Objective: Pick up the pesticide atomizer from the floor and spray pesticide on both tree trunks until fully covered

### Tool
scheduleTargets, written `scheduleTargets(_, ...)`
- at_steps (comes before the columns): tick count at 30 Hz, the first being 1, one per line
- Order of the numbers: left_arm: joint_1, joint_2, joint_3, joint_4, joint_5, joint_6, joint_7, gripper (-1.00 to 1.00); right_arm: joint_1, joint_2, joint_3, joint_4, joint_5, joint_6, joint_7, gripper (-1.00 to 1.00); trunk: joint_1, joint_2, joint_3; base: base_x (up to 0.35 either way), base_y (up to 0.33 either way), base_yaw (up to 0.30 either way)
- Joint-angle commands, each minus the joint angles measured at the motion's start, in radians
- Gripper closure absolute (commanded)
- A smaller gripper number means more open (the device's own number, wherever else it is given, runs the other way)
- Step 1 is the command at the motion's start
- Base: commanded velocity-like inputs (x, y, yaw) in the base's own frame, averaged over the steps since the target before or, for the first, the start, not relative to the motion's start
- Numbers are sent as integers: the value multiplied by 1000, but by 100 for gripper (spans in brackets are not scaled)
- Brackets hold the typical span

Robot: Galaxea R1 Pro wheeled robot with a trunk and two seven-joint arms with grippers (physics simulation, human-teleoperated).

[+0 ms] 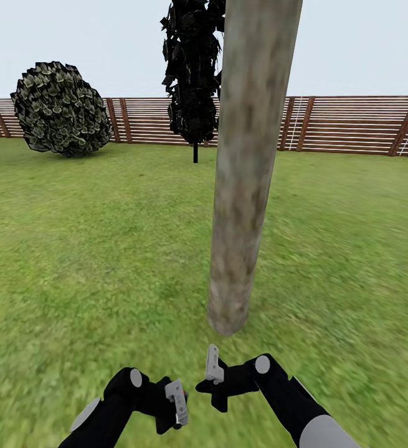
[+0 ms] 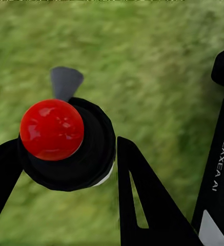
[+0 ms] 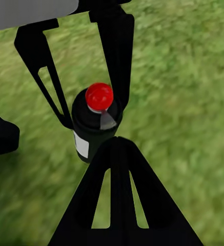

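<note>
Green grass lawn [image 1: 73,249] ringed by brown slat fence [image 1: 353,124]. Left claw [image 2: 65,169] clamped on black red-capped atomizer bottle [image 3: 95,123]; right claw [image 3: 117,169] empty, closed. Mottled grey-beige tree trunk [image 1: 247,174] just ahead. Risks: misaimed nozzle, patchy coverage.

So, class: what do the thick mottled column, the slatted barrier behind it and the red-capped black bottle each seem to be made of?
Thick mottled grey-beige tree trunk: bark, matt, blotchy and rough-looking. Brown horizontal-slat fence: probably wood, matt, plank-like rails on posts. Black atomizer bottle with red ball cap: likely plastic; the cap is glossy, with highlights, the body a duller sheen.
</note>
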Motion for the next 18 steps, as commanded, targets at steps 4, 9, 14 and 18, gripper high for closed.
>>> scheduleTargets(4, 0, -5, 0, 0, 2, 0, 0, 100, 0, 0, 0, 1, 0, 0, 0, 100, 0, 0, 0, 0, 0, 0)
scheduleTargets(9, 0, -23, -1, 0, 1, 0, 2, 100, 0, 0, 0, 1, 0, 0, -1, 100, 0, 0, 0, 0, 0, 0)
scheduleTargets(14, 0, -29, -1, 0, 1, 0, 2, 100, 0, 0, 0, 1, 0, 0, 0, 100, 0, 0, 0, 0, 0, 0)
scheduleTargets(18, 0, -30, -1, 0, 0, 0, 2, 100, 0, 0, 0, 0, 0, 0, 0, 100, 0, 0, 0, 0, 0, 0)
